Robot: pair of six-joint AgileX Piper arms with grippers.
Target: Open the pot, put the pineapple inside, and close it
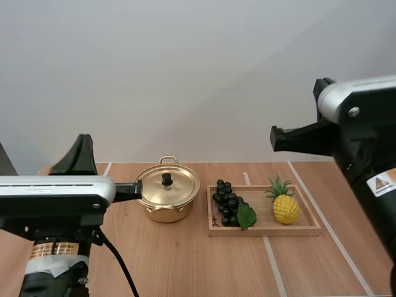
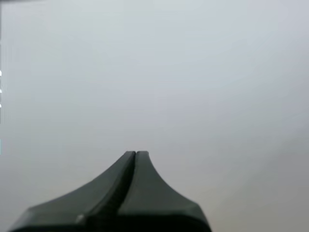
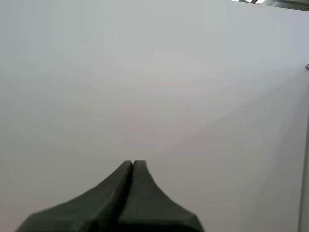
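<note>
Zero of three steps are complete: the lid (image 1: 179,185) sits on the pot (image 1: 162,213), and the pineapple (image 1: 285,208) stands at the right end of the tray (image 1: 266,231), with the grapes (image 1: 226,203) at the other end. The left gripper (image 2: 135,155) and right gripper (image 3: 133,165) are both up off the table and empty, fingers pressed together. Opening, loading and closing all remain.

high view: set high at the rear, looking forward and down over the table (image 1: 185,260), far enough back to take in pot (image 1: 164,210), wooden tray (image 1: 266,230) and pale wall (image 1: 185,74).

left wrist view: riding close behind the left claw (image 2: 135,152), tips pressed together, facing the pale wall.

right wrist view: likewise behind the right claw (image 3: 132,163).

shared: the pale wall.
</note>
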